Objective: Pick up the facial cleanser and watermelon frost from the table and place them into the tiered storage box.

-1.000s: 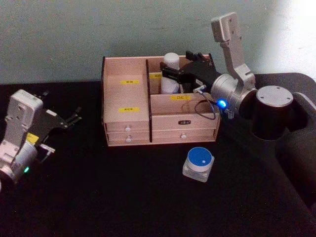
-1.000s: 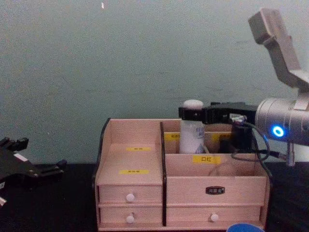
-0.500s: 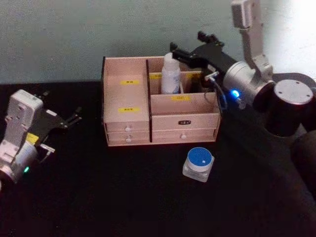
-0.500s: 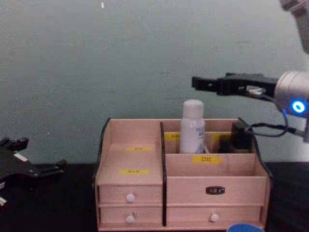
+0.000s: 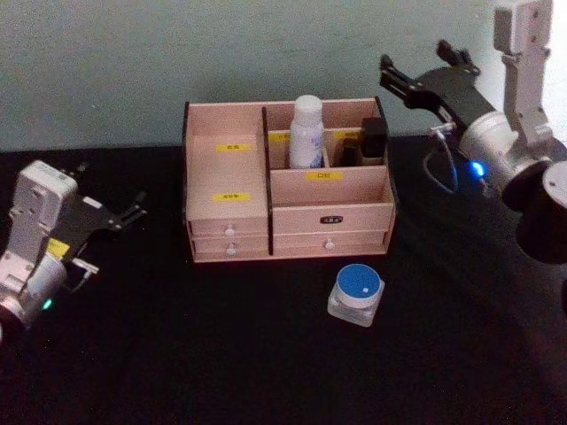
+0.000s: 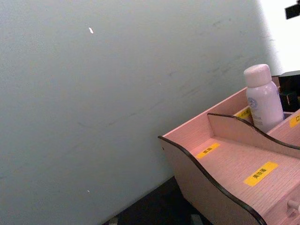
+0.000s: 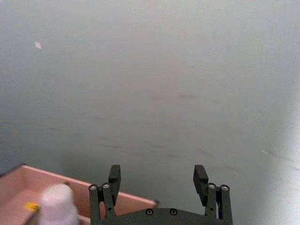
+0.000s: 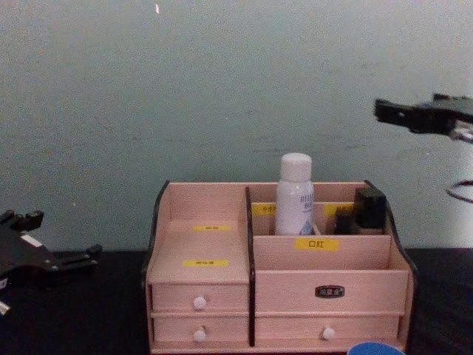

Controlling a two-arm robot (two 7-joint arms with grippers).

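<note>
The tiered storage box [image 5: 226, 168] [image 8: 207, 244] [image 6: 225, 161] stands at mid-table. A white bottle with a pale cap [image 5: 306, 133] [image 8: 295, 194] [image 6: 262, 98] [image 7: 58, 205] stands upright in its back middle compartment, and nothing grips it. A clear jar with a blue lid [image 5: 356, 294] sits on the table in front of the box; its lid edge [image 8: 375, 348] also shows. I cannot read which of the two is the cleanser. My right gripper [image 5: 395, 80] [image 8: 386, 112] [image 7: 157, 177] hangs open and empty, above and to the right of the box. My left gripper [image 5: 113, 193] [image 8: 59, 237] rests open at the far left.
A dark block [image 5: 373, 137] [image 8: 368, 207] stands in the box's back right compartment. Black tabletop [image 5: 221, 354] spreads in front of the box and around the jar. A grey-green wall [image 8: 222, 89] runs close behind the box.
The right gripper rose from the white bottle in the back compartment and drew off to the right. The bottle stays upright. The left arm has not moved.
</note>
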